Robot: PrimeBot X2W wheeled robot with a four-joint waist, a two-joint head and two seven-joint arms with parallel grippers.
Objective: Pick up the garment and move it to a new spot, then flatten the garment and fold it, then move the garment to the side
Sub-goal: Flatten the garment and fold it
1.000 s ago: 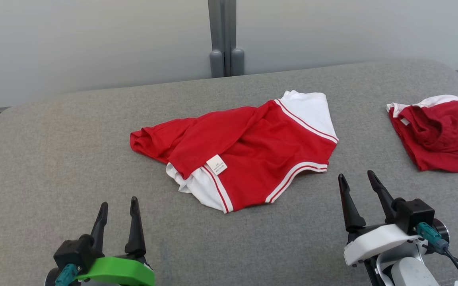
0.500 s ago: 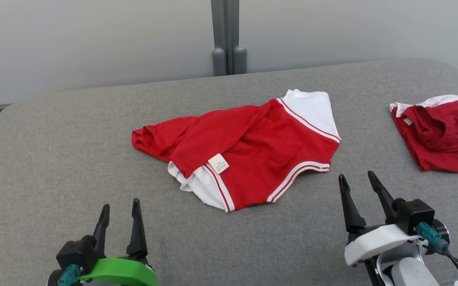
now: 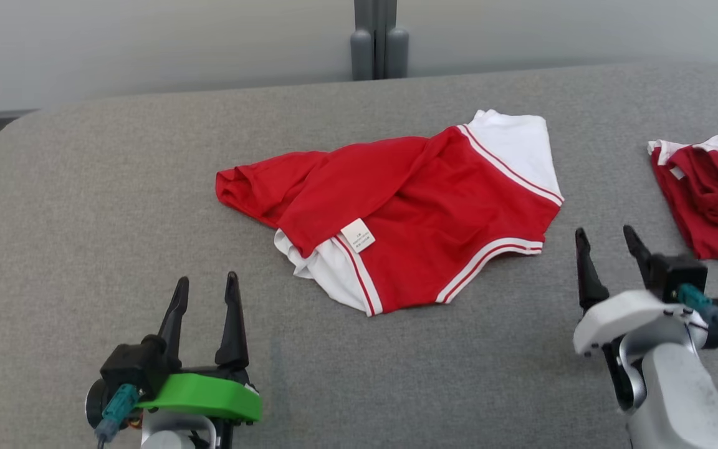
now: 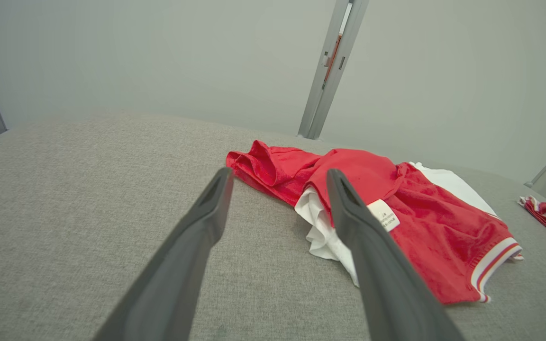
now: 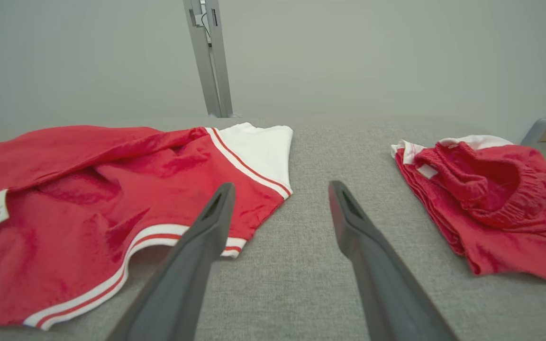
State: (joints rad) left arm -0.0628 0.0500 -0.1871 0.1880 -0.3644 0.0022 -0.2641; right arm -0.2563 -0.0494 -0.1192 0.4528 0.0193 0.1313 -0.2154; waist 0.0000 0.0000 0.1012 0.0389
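On the grey tabletop point(image 3: 85, 206) before me, the garment point(image 3: 421, 224) lies about in the middle, a little toward the far side. It is red with white panels and thin red and white stripes. It is not flat: one red part is folded over toward my left, and some white cloth comes out in a bunch under this fold at the near side. A small white label point(image 3: 358, 235) shows on the fold.

I see the left gripper point(image 3: 207, 279) low on the left side. It is open, nothing is between its fingers, and they point to the far side. It is on the near side of the garment's left part and apart from it. From the left wrist camera, the right finger point(image 4: 363, 237) crosses the white bunch in the picture, but the head camera shows a bare gap between them.

I see the right gripper point(image 3: 604, 231) also wide open and empty. It is just beside the striped corner on the garment's right, between the garment and a second garment point(image 3: 714, 193). This one is a red heap with a white edge, well apart on the right. From the right wrist camera, the left finger point(image 5: 206, 227) comes in front of the striped hem; I cannot tell if it touches.

Behind the far edge, a grey post point(image 3: 379, 37) stands against a pale wall point(image 3: 147, 43).
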